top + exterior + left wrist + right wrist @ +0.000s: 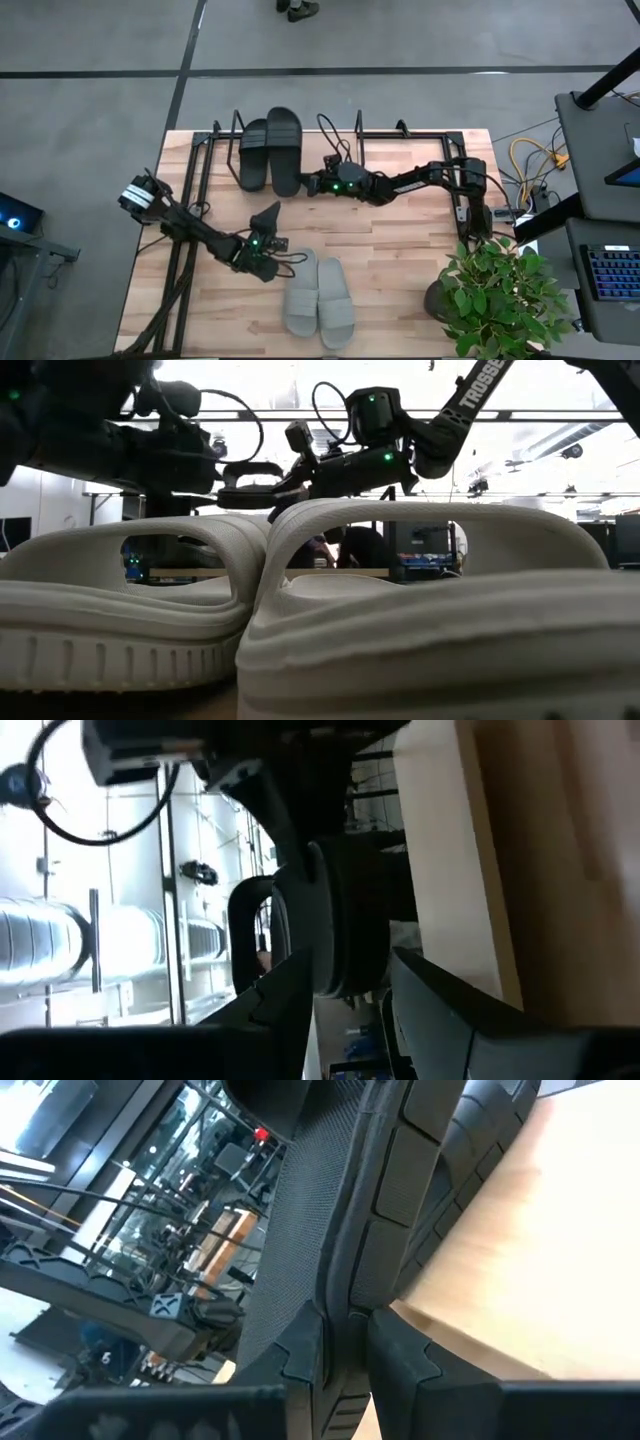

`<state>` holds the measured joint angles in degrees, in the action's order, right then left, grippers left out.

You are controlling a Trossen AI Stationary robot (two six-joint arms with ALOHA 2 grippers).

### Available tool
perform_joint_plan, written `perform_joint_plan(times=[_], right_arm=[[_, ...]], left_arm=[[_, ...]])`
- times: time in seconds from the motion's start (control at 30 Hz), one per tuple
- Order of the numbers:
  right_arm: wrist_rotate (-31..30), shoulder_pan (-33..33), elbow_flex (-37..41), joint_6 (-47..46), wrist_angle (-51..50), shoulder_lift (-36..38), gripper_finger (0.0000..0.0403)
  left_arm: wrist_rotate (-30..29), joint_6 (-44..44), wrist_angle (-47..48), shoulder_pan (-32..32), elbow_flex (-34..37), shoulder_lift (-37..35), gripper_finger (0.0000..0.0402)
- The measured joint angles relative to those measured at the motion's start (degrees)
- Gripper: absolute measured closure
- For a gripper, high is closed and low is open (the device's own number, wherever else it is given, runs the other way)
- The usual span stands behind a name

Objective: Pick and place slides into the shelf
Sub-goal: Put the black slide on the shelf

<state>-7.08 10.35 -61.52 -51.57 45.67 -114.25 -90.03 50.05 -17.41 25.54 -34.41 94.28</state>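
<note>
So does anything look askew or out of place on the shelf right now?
Slightly. The two black slides sit side by side on the shelf, but the one the right gripper is clamped on lies further back than its partner, so the pair isn't level. The grey slides lie neatly together on the table. Nothing looks damaged.

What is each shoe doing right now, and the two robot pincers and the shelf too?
Black slides: side by side in the shelf; the right one is gripped at its edge.
Grey slides: side by side flat on the table, untouched.
Shelf: holds only the black pair.
Right pincer: shut on a black slide's edge.
Left pincer: empty, part open, between the pairs.
</note>
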Motion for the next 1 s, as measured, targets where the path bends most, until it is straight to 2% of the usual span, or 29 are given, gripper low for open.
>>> perform_joint_plan(times=[0.83, 0.93, 1.0], right_arm=[[-0.65, -2.43, 0.0, 1.04, -0.5, 0.72, 0.0358], [-0.32, -2.56, -0.01, 1.07, -0.47, 0.76, 0.0358], [0.15, -2.63, 0.0, 1.11, -0.48, 0.8, 0.0358]], left_arm=[[-0.01, -0.11, -3.14, -8.14, -1.34, 0.0, 0.0282], [-0.12, -0.05, -3.03, -8.2, -2.16, 0.0, 0.0292], [-0.22, 0.04, -2.91, -8.2, -2.45, 0.0, 0.0313]])
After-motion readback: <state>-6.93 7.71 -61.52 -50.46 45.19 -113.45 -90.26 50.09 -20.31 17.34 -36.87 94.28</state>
